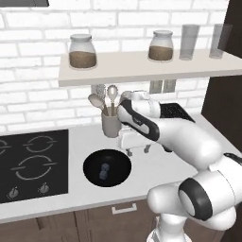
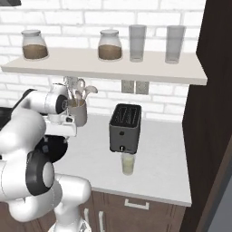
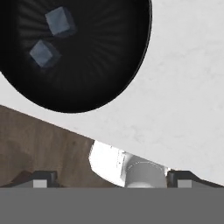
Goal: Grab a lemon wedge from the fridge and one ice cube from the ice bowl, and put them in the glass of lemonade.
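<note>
The claw (image 3: 109, 177), jaws spread wide and empty, hangs above the desk (image 3: 183, 87), with the two ice cubes (image 3: 60, 21) in the bowl (image 3: 109, 65) ahead and left in the hand view.

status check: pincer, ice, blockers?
Pincer open, empty, above counter. Two ice cubes in ice bowl. Glass of lemonade before toaster. Path clear.

My arm (image 1: 189, 142): was glossy white, rounded segments.
My joints: were dark grey bands and caps.
</note>
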Robot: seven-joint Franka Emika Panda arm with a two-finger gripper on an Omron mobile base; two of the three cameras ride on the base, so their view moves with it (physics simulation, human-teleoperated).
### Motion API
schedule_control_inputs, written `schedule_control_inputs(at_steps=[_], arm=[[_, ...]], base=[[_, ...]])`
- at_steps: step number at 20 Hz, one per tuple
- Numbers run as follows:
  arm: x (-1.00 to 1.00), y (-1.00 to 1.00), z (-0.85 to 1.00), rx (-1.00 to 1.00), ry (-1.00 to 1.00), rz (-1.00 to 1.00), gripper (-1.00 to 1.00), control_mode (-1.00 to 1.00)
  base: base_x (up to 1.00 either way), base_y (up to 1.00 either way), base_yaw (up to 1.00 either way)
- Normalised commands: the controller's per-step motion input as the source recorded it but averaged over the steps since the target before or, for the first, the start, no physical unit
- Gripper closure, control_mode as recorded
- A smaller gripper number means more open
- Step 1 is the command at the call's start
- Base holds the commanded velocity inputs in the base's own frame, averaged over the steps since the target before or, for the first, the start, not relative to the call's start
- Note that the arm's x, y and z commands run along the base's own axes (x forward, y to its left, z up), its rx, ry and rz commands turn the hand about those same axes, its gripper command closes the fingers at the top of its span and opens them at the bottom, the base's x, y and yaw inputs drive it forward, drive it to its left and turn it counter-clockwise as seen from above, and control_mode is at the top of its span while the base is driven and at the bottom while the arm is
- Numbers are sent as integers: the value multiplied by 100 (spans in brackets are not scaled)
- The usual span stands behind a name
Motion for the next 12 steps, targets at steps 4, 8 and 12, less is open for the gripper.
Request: schedule_control_inputs(at_steps=[4,8,12], arm=[[-24,62,-17,0,4,19,-100,-100],[-10,98,-9,0,0,22,-100,-100],[0,76,-7,-1,0,10,-100,-100]], base=[[0,0,0],[0,0,0],[0,0,0]])
